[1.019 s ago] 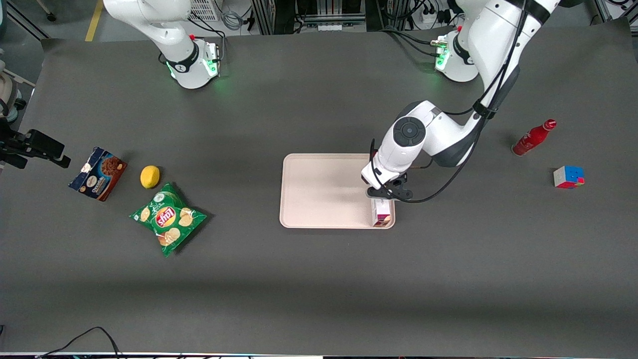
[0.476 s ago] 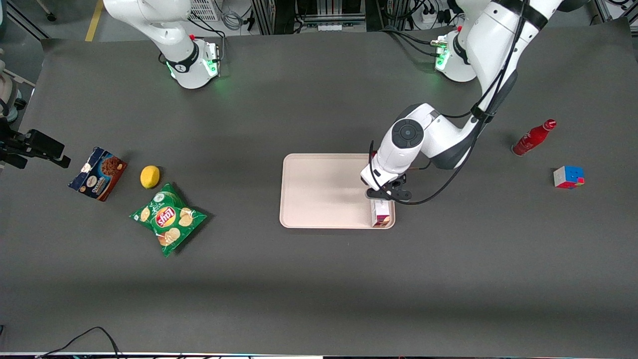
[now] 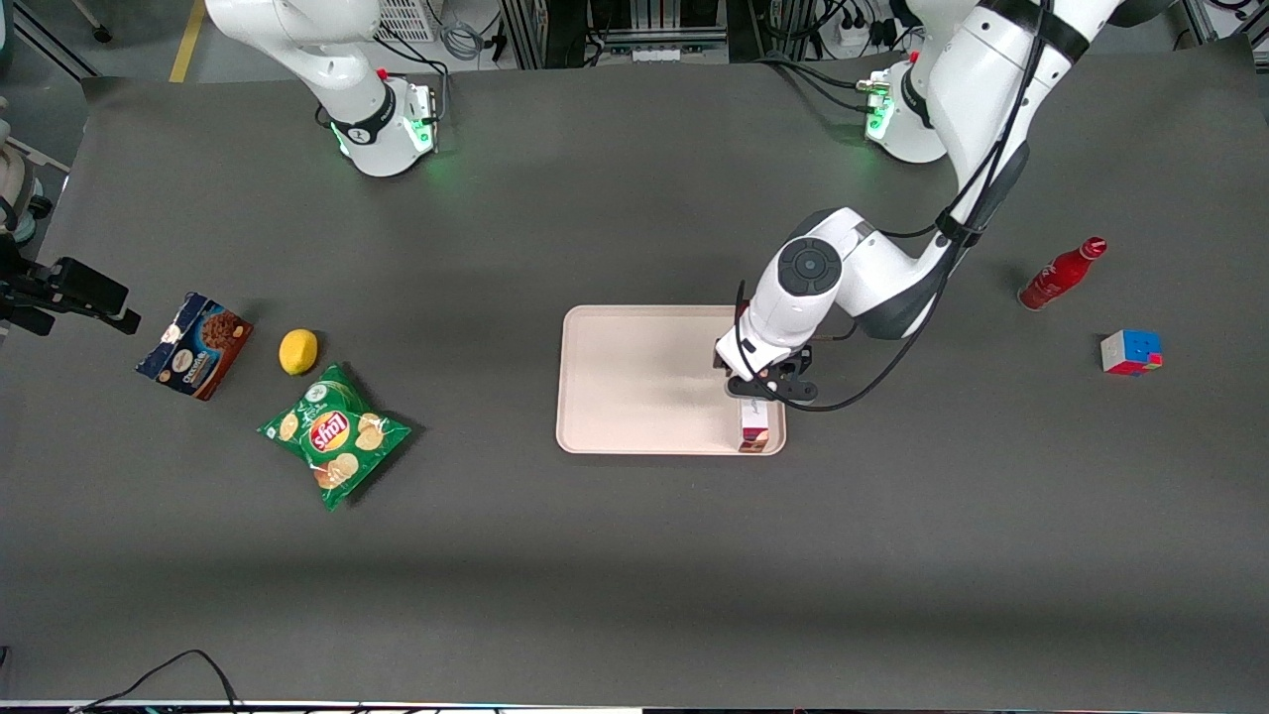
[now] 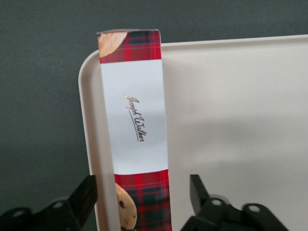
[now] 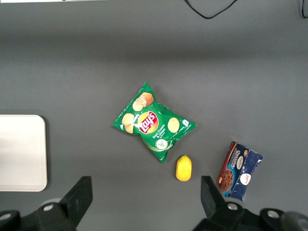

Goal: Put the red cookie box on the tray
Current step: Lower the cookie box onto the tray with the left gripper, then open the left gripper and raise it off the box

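Gripper has lifted slightly, fingers spread wide, clear of the red cookie box. Box lies on the tray by its rim, possibly overhanging; placement looks done.

Red cookie box — long, thin, red-and-dark plaid with a white label in gold script and cookie pictures at both ends. It lies flat on the tray, along the short rim toward the working arm's end, one end at the corner nearest the front camera.

Tray — large, flat, pale pink-beige, rounded corners, low rim.
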Action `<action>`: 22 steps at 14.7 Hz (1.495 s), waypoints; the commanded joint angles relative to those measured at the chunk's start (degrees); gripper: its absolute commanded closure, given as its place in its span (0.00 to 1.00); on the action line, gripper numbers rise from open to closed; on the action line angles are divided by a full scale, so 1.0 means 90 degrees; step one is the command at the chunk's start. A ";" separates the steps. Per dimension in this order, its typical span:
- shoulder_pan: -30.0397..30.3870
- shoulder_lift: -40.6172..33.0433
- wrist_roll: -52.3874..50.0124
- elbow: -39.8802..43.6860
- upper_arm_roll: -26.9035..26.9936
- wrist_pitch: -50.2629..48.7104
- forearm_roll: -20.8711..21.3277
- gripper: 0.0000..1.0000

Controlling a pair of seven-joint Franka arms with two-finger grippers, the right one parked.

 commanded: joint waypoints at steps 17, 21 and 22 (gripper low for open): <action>0.0126 -0.0745 0.1265 0.3875 -0.0739 -0.5696 -0.0760 0.00; 0.0614 -0.1469 0.2535 0.3847 -0.0418 -0.6166 -0.0789 0.00; 0.0702 -0.1586 0.2711 0.3818 -0.0272 -0.6225 -0.0809 0.00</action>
